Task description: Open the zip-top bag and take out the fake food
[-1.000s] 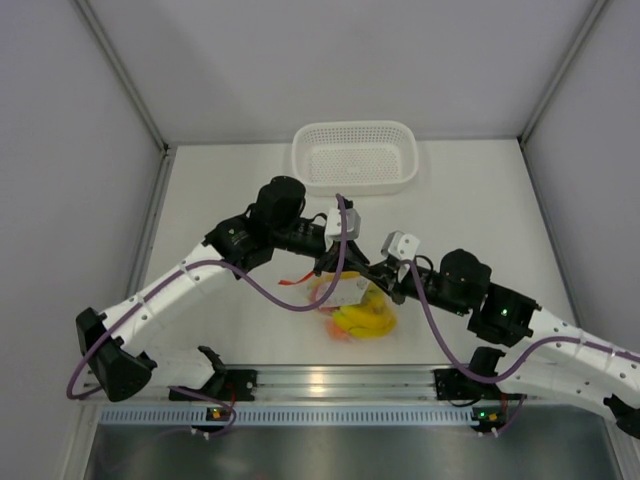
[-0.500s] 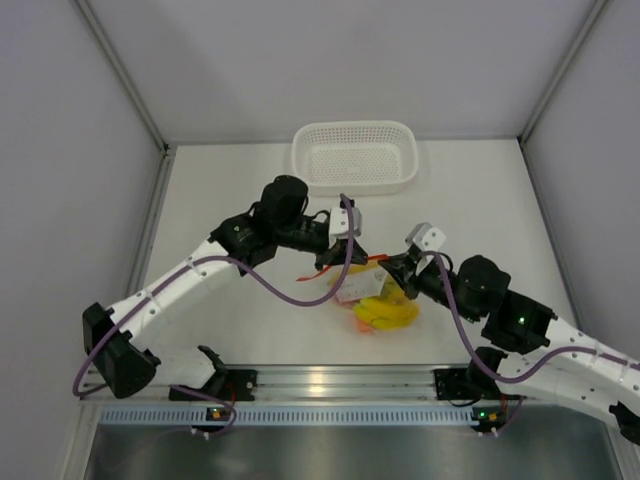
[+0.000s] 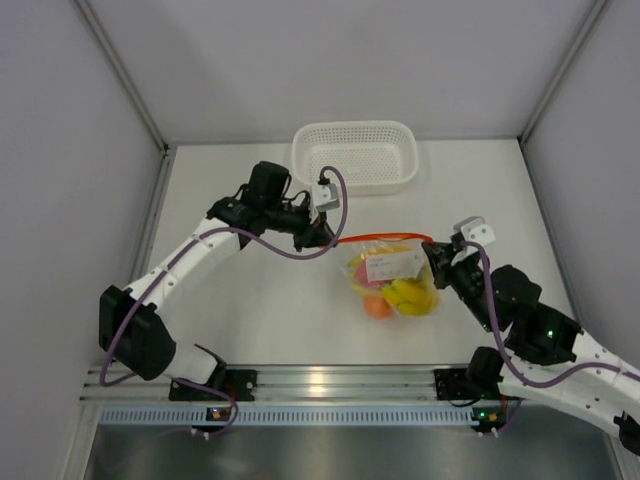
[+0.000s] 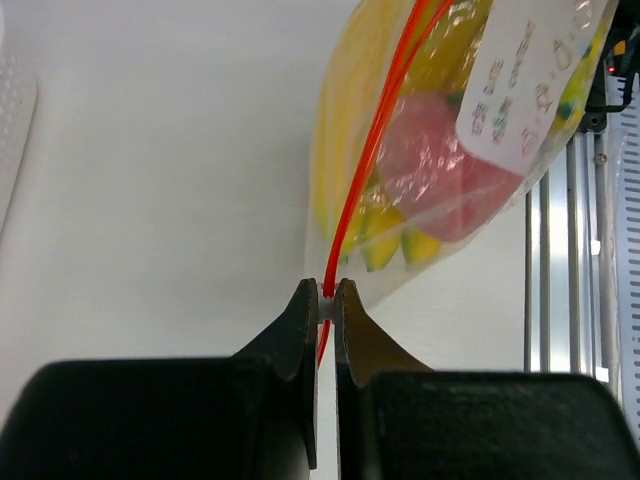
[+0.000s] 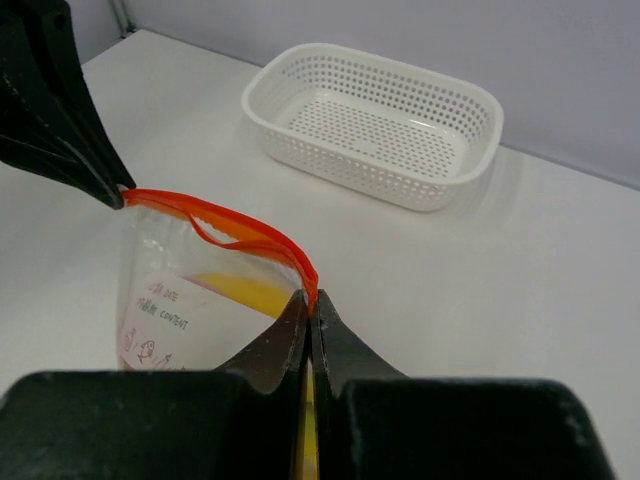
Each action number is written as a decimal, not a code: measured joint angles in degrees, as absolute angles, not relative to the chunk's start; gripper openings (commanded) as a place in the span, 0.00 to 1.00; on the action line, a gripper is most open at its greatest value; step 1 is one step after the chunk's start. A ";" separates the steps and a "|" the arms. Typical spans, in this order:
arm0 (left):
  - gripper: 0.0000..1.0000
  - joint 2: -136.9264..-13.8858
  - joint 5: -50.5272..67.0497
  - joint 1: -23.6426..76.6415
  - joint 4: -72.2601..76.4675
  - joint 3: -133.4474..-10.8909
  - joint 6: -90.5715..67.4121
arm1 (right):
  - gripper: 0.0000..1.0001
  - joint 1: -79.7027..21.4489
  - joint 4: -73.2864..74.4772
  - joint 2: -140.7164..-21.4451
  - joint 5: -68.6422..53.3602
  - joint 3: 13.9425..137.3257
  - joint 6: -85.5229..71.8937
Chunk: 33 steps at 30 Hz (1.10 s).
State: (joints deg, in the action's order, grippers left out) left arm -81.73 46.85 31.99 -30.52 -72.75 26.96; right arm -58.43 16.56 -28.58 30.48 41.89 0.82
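The zip-top bag (image 3: 392, 272) is held between both arms, near the white basket (image 3: 355, 155), with its orange zip strip (image 3: 380, 239) stretched sideways. One end is pinched in the closed left gripper (image 4: 327, 291), the other in the closed right gripper (image 5: 308, 298). The fake food (image 3: 398, 295) is seen inside, below the strip. Both arms are angled inward.

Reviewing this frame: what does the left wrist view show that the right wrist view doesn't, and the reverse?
Left wrist only: the pink peach through the plastic and the aluminium rail. Right wrist only: the inside of the white basket, and the left gripper and the right gripper shut on opposite ends of the orange zip strip. Both: the zip-top bag, its white label and a yellow banana bunch.
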 measured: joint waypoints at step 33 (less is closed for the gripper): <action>0.55 -88.77 48.14 36.67 -31.81 -79.99 22.17 | 0.00 -58.22 14.46 -24.58 12.10 36.01 0.69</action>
State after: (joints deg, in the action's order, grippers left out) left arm -88.77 48.14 36.67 -31.81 -79.99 22.17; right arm -58.22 14.46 -24.58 12.10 36.01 0.69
